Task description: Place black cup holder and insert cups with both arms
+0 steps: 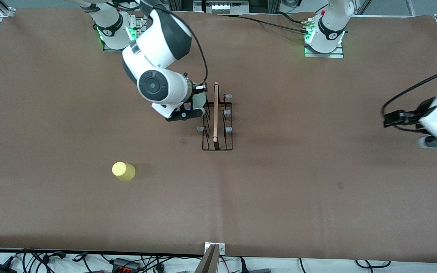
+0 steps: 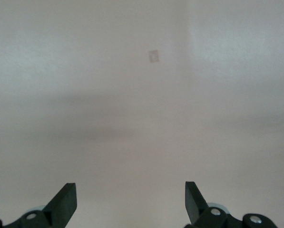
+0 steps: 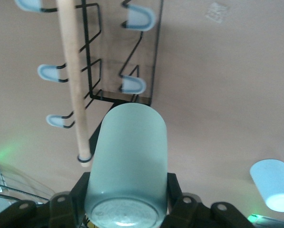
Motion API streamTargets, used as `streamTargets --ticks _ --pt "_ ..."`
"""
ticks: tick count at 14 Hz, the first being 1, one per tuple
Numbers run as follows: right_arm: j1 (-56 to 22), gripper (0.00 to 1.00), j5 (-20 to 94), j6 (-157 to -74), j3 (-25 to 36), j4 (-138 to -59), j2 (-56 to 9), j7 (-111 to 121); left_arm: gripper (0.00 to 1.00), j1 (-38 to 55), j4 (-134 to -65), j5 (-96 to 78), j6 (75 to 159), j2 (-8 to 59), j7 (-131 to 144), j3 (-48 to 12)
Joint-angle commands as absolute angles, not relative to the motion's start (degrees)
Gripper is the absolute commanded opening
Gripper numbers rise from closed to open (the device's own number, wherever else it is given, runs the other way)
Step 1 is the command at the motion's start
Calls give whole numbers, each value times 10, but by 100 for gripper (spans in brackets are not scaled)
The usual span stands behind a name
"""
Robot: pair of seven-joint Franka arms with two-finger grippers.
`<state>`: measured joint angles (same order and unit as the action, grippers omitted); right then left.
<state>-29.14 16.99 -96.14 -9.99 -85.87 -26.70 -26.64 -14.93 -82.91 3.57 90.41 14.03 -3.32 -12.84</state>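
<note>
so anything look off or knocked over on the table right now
Nothing stands out. The black cup holder stands upright mid-table, the right gripper holds the mint cup beside it, and the yellow cup sits upside down, intact. The left gripper is moving, open, over bare table.

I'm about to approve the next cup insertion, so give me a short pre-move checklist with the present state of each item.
1. Right gripper has a firm hold on the mint green cup: ok, fingers shut on its sides.
2. Black cup holder stands upright on the table: ok.
3. Prongs on the side by the held cup are free: ok, none carries a cup.
4. Cup mouth lined up with a prong: cannot tell.
5. Left gripper is out of the way: ok, moving, open, over bare table toward the left arm's end.
6. Remaining cups reachable: yellow cup and light blue cup both stand on the table: ok.
</note>
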Motion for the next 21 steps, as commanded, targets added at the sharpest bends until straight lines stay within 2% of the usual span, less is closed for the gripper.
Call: streamTargets --ticks 1,3,5,12,19,20,21 --pt "-306 23 158 -976 -96 -852 -280 -277 100 -140 -878 -17 938 106 -62 -82" --pt "-308 23 158 -975 -96 -853 -286 -277 100 -139 -931 -13 954 54 -53 -82" --pt "-310 23 157 -969 -96 -858 -287 -277 100 -138 -954 -11 962 40 -40 -87" --pt "-310 23 158 -966 -96 -862 -301 -277 100 -97 -960 27 947 27 -19 -87" --pt "-316 25 158 -987 -96 -862 -333 -278 100 -98 -953 27 943 33 21 -91" --pt "-316 40 157 -991 -96 -862 -336 -278 100 -98 -954 26 947 33 37 -91" --pt "-316 75 157 -994 -95 -862 -340 -279 100 -98 -952 27 954 32 69 -91"
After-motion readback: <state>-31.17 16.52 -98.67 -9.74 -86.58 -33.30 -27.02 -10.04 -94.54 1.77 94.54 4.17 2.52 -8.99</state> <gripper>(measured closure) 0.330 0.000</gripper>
